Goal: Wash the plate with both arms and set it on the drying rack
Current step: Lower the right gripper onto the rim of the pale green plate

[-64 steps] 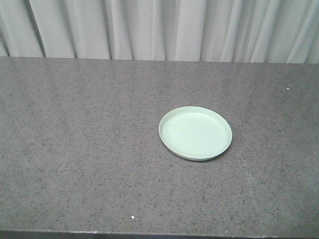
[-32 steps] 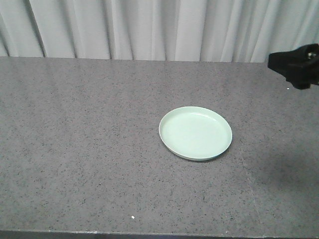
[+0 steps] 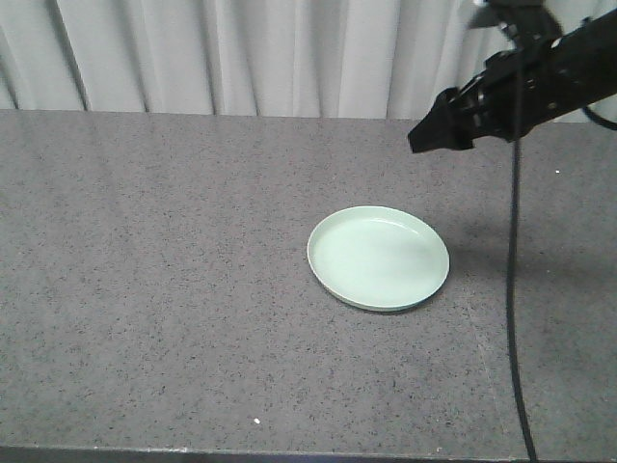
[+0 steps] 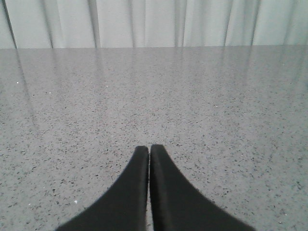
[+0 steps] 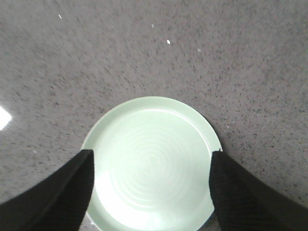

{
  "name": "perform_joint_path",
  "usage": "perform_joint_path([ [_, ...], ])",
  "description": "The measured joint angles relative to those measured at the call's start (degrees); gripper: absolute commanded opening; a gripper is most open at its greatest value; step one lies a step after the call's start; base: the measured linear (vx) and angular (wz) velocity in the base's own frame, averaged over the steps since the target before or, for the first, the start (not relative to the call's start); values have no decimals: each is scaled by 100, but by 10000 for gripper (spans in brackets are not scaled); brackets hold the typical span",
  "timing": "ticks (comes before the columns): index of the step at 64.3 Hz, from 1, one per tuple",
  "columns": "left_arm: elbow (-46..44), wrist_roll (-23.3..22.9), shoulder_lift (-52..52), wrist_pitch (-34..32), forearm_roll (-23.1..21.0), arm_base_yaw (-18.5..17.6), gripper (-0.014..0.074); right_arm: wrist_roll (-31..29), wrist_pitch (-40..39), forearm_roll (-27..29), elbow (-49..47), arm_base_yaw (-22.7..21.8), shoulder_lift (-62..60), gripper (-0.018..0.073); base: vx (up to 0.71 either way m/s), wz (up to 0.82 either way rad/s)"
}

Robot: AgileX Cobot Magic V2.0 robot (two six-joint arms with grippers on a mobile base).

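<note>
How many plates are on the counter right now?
1. The plate lies flat, slightly right of the counter's middle, with the open right claw hovering near it. Others may lie outside these views.

No readable text, labels, brands, numbers or signs on anything in view.

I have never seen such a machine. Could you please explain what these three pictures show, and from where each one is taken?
It is a robot with two arms. The front picture looks over a grey counter with a green plate on it; the black right arm hangs above, at the right. The other two pictures come from cameras on the wrists. The left gripper is shut and empty. The right gripper is open, over the plate, not touching it.
</note>
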Motion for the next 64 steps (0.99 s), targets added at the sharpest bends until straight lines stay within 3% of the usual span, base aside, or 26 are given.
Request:
perform_joint_path([
  [10,0,0,0,0,0,0,-6,1110,0,-1510,-589,511,752,496,0,0],
  [18,0,0,0,0,0,0,-6,1632,139,-2112,-958,587,1195,496,0,0],
  [34,0,0,0,0,0,0,-6,1923,583,-2585,-1272,587,1928,496,0,0],
  [64,0,0,0,0,0,0,-6,2084,633,-2738,-1290,587,2474,496,0,0],
])
